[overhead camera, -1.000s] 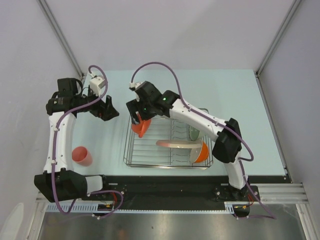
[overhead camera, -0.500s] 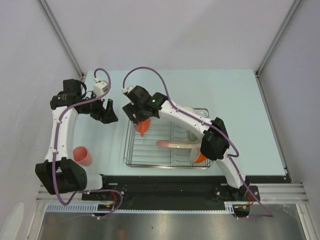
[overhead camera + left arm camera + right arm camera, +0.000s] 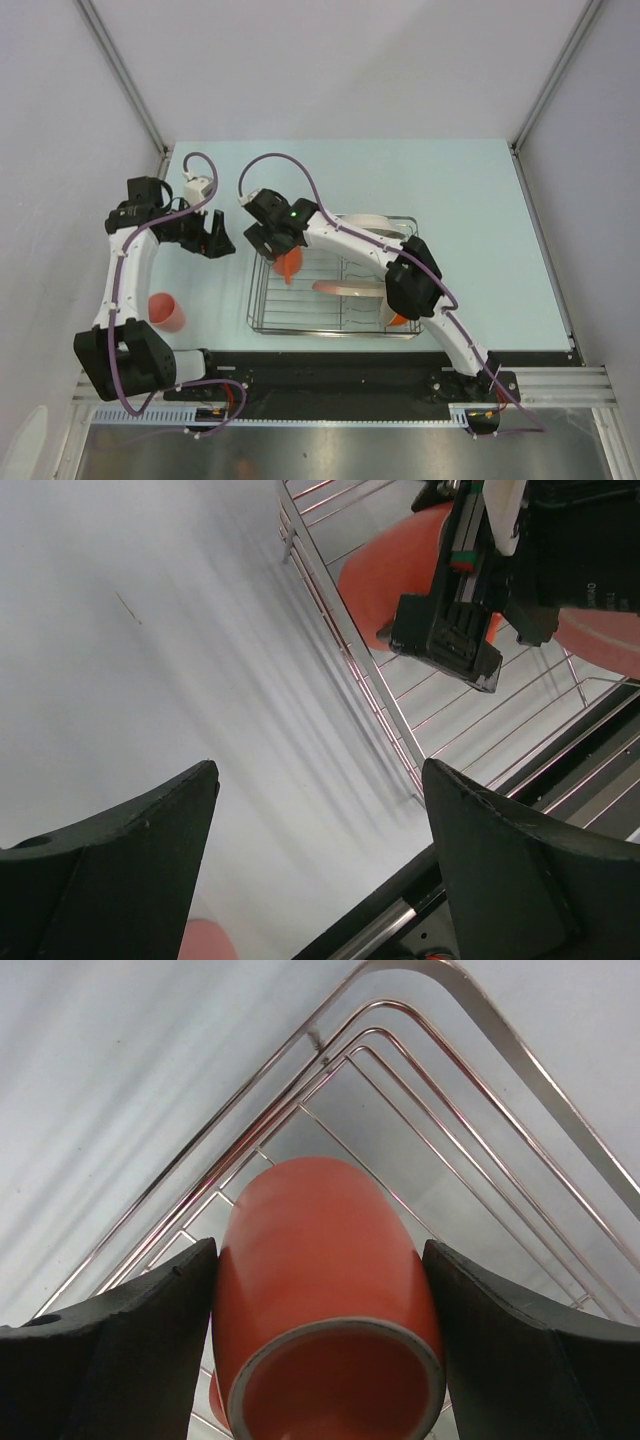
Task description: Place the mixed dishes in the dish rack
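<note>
My right gripper (image 3: 272, 243) is shut on the orange mug (image 3: 289, 265) and holds it over the far left corner of the chrome dish rack (image 3: 262, 322). In the right wrist view the mug (image 3: 320, 1270) fills the gap between my fingers, its base toward the camera, with rack wires (image 3: 470, 1110) beneath. My left gripper (image 3: 215, 242) is open and empty, just left of the rack. The small pink cup (image 3: 165, 312) stands on the table at the near left. The pink-and-cream plate (image 3: 350, 288) and the orange bowl (image 3: 402, 319) are in the rack. A white dish rim (image 3: 372, 221) shows at the rack's far edge.
The left wrist view shows the rack's left edge (image 3: 345, 645), the mug (image 3: 385, 575) and the right gripper's body (image 3: 450, 630) close to my open left gripper (image 3: 315, 770). The right arm (image 3: 410, 275) lies across the rack. The black base rail (image 3: 330, 365) borders the near edge.
My right gripper has lowered the mug toward the rack's far left corner. My left gripper has drawn back slightly toward the near side and stays open.
</note>
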Robot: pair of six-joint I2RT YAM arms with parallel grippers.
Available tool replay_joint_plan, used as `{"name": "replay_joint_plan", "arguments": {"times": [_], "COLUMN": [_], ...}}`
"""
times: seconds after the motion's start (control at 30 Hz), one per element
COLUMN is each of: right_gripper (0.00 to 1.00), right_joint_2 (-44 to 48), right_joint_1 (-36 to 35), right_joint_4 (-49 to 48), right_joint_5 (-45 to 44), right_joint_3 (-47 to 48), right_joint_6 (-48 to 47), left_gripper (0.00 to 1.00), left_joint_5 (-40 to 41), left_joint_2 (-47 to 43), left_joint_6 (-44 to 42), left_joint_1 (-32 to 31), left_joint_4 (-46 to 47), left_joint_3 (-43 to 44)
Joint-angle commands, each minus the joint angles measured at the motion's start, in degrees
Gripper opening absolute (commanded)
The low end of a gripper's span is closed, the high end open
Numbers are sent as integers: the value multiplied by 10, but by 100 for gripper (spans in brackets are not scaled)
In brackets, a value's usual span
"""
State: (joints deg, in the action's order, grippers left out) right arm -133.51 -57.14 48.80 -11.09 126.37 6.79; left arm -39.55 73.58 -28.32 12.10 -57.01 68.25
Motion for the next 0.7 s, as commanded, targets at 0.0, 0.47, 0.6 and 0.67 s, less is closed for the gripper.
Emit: {"name": "replay_joint_plan", "arguments": {"times": [0.0, 0.47, 0.6, 0.67], "right_gripper": [0, 0, 0, 0], "right_joint_2": [5, -37, -37, -37], "right_joint_1": [11, 18, 18, 18], "right_joint_4": [-36, -55, -53, -51], "right_joint_5": [-14, -104, -100, -105], "right_joint_3": [22, 16, 15, 12], "right_joint_6": [-6, -30, -31, -31], "left_gripper": [88, 86, 87, 88], "left_joint_5": [-5, 28, 25, 28], "left_joint_2": [-10, -35, -38, -37], "left_joint_6": [7, -22, -40, -58], "left_joint_1": [4, 15, 22, 28], "left_joint_4": [29, -9, -31, -47], "left_joint_3": [-13, -22, -17, -11]}}
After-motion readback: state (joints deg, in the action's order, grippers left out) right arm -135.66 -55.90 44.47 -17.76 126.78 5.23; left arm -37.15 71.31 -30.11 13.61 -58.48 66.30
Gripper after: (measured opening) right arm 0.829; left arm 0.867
